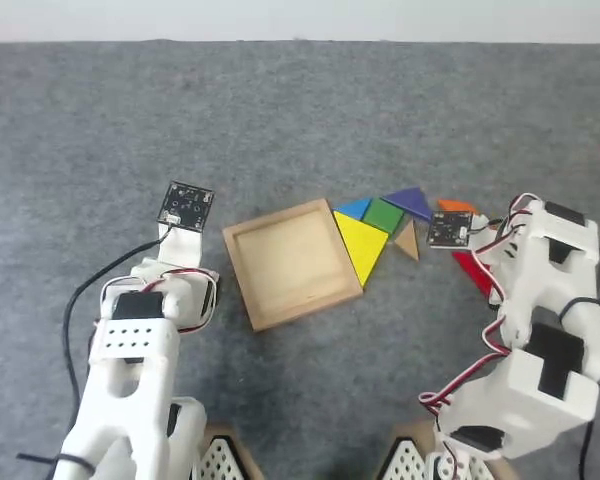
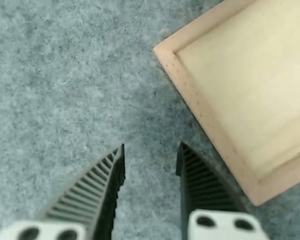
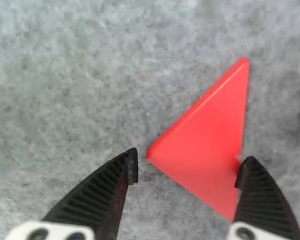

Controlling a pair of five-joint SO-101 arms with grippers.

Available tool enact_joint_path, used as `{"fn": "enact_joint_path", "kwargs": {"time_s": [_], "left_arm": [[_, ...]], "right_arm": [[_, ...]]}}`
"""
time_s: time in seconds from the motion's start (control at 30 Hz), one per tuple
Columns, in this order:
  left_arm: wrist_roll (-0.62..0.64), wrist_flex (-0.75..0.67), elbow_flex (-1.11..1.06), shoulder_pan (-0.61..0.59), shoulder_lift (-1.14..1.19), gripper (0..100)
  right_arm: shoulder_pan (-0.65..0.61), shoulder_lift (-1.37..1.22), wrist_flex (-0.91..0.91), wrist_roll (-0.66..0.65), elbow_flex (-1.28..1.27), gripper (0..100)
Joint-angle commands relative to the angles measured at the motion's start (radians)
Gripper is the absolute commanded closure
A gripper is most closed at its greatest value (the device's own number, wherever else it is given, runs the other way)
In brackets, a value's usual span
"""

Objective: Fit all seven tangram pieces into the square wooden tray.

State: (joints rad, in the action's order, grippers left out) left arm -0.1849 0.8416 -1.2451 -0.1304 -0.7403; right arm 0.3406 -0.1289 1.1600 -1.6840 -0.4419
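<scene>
Carpet, grey and short-piled (image 1: 280,110), covers the table in the high view. The square wooden tray (image 1: 292,262) lies on it between the arms, turned askew, with nothing in it. The large yellow triangle (image 1: 362,245) touches its right rim. The small blue triangle (image 1: 354,209), green square (image 1: 383,214), purple triangle (image 1: 408,202) and small tan triangle (image 1: 408,240) are packed close around the yellow one. The orange piece (image 1: 455,207) and large red triangle (image 1: 472,270) lie nearer the right arm, probably within its easy reach.

In the left wrist view, the left gripper (image 2: 152,150) hangs with jaws apart and empty over carpet, just off the tray's corner. This looks like a waiting post.

In the right wrist view, the right gripper (image 3: 189,160) has its jaws spread wide, straddling the flat red triangle without clamping it. It appears lined up for a pinch.
</scene>
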Motion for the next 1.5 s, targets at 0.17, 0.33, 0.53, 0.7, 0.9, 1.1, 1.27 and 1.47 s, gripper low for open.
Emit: {"fn": "enact_joint_path", "kwargs": {"time_s": [0.17,0.33,0.53,0.7,0.9,1.1,1.27,1.47], "left_arm": [[-0.009,-0.017,0.005,0.006,0.0,83],[-0.009,-0.017,0.005,0.006,0.0,83],[-0.009,-0.017,0.005,0.006,0.0,83],[-0.009,-0.017,0.005,0.006,0.0,83],[-0.009,-0.017,0.005,0.006,0.0,83],[-0.008,-0.017,0.005,0.006,0.0,83],[-0.006,-0.017,0.005,0.006,0.0,83],[-0.003,-0.017,0.007,0.006,0.0,83]], "right_arm": [[0.016,-0.028,-0.051,-0.009,0.048,68.4],[0.013,-0.039,-0.054,0.009,0.049,68.6],[0.013,-0.039,-0.051,0.026,0.049,84.4],[0.015,-0.039,-0.053,0.068,0.049,89.7],[0.013,-0.039,-0.05,0.173,0.087,91.7],[0.013,-0.039,-0.041,0.31,0.164,91.4],[-0.013,-0.027,0.027,0.574,0.227,88.3],[-0.07,-0.022,0.186,0.563,0.216,87.5]]}}
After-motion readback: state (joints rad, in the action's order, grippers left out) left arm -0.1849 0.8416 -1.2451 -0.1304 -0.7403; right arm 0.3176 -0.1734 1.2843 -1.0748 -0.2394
